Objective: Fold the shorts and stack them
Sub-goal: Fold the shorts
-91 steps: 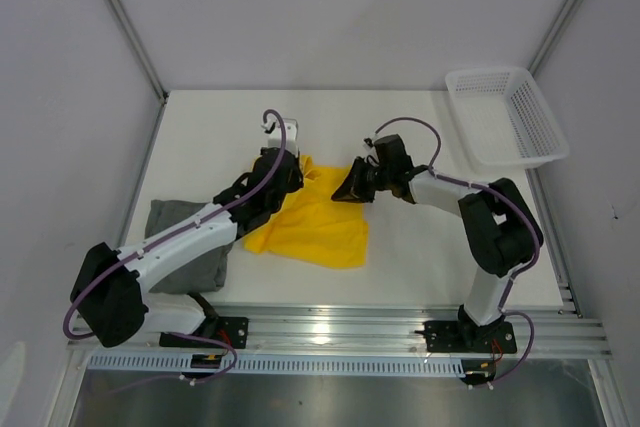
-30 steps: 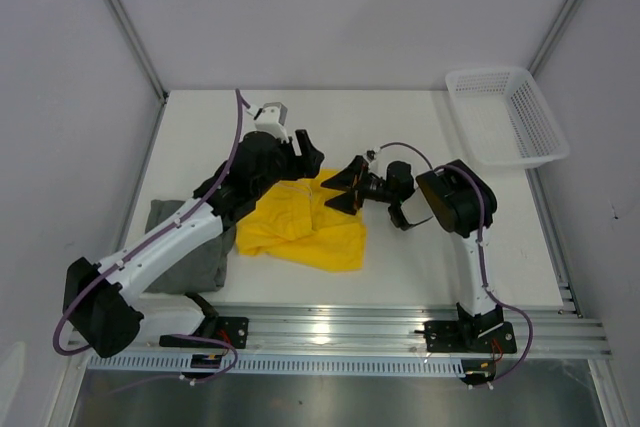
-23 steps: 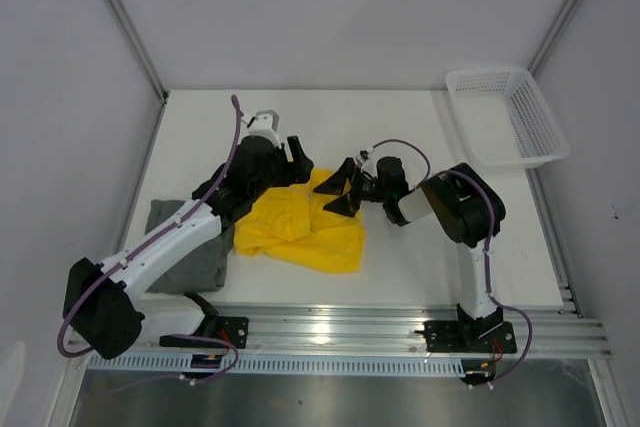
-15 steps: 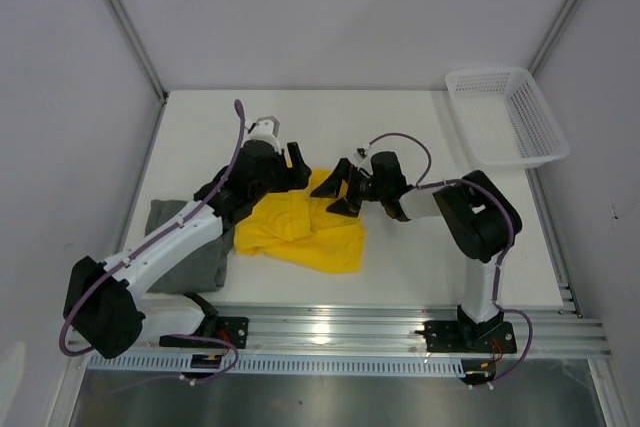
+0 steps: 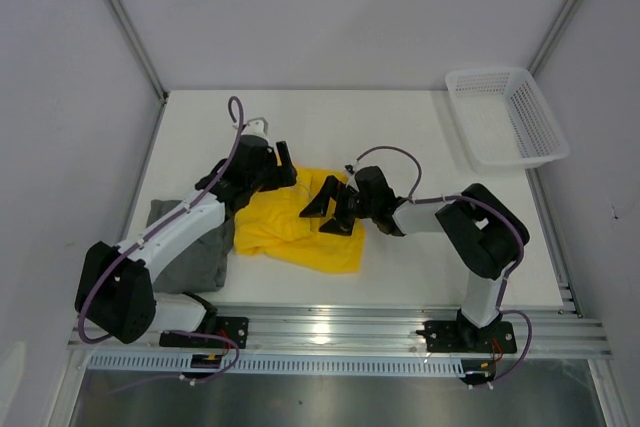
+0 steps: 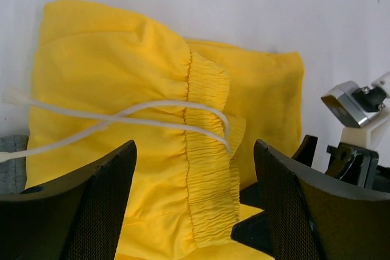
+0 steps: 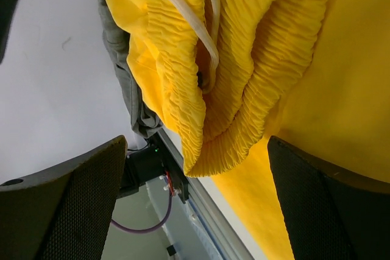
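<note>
The yellow shorts lie bunched at the table's middle, their gathered waistband and white drawstring facing up. My left gripper hovers open over their far left edge; in its wrist view the waistband lies below the gap of the left gripper, untouched. My right gripper is open over the shorts' right part, and in its wrist view the folded waistband sits ahead of the right gripper. The dark grey shorts lie at the left, partly under my left arm.
A white mesh basket stands at the far right corner. The metal rail carrying the arm bases runs along the near edge. Both grippers are close together over the yellow cloth, with the right gripper's fingers showing in the left wrist view.
My right gripper has slid left and nearer, onto the yellow shorts. The left gripper has drawn back left and lower. The yellow cloth has barely shifted.
</note>
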You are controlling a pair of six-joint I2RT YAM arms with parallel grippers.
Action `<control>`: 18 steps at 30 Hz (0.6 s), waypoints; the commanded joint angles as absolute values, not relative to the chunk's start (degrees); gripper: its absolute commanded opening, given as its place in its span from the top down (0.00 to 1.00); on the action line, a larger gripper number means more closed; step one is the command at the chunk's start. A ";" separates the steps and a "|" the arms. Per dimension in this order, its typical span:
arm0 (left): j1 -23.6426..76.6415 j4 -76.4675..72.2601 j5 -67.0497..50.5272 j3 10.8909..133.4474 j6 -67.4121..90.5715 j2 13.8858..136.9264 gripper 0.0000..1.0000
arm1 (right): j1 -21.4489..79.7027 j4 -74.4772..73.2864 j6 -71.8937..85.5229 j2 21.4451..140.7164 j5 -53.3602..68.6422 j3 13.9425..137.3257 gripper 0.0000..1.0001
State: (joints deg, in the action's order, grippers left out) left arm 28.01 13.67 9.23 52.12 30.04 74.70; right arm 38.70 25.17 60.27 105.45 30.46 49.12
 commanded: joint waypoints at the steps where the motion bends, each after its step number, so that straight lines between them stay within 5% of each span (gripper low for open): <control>1: 26.11 13.45 8.44 56.77 30.15 76.37 0.20 | 39.55 27.15 62.84 106.25 27.95 48.52 0.01; 18: 19.16 11.16 0.62 70.22 24.53 96.67 0.23 | 39.55 32.70 65.48 110.39 25.22 51.41 0.09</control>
